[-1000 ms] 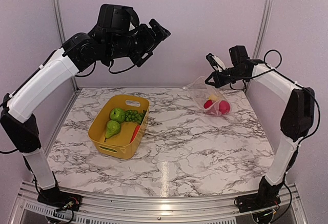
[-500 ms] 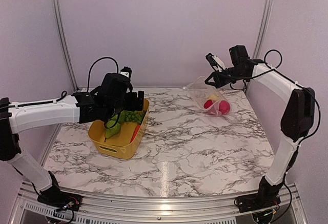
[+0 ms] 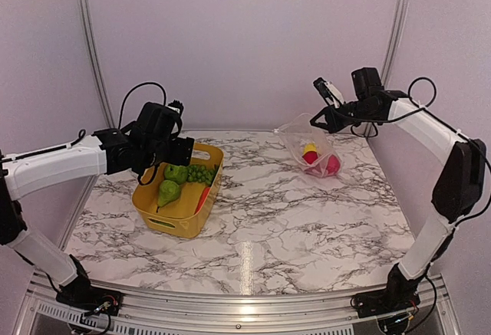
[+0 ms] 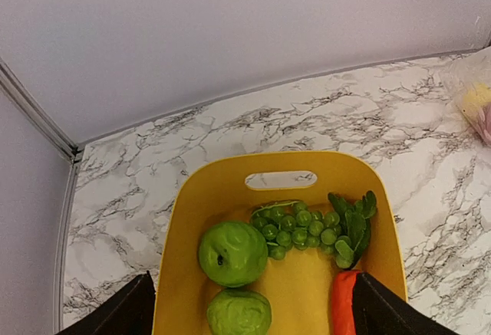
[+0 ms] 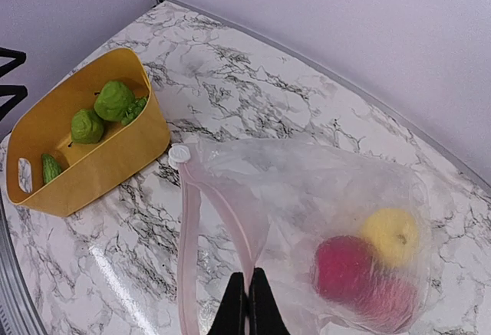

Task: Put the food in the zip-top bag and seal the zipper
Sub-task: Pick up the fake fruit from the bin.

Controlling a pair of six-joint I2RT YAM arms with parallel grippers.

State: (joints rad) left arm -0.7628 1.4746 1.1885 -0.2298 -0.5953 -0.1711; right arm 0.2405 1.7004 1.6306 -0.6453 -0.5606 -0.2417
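The food is sitting in two places. At the left of the top view a green apple (image 3: 176, 172), green grapes (image 3: 201, 174), a green pear-shaped piece (image 3: 168, 192) and an orange-red piece (image 3: 203, 197) are lying in the yellow bin (image 3: 170, 224). The left end effector (image 3: 182, 153) is hovering over the bin's upper-left rim, its fingers (image 4: 123, 316) standing wide apart and gripping nothing; the wrist view is cutting them off at its bottom corners. Bare marble desk (image 3: 291, 220) is lying open in the middle. At the upper right the right end effector (image 3: 317, 120) is pinching, jaws closed, the mouth edge of the zip-top bag (image 3: 295, 132) by the zipper (image 5: 184, 220), while a yellow piece (image 3: 310, 149) and red pieces (image 3: 330, 165) are resting in the bag's bottom. Crinkled plastic is blurring the red outlines. Pale lilac walls (image 3: 245, 44) are closing in the back and sides.
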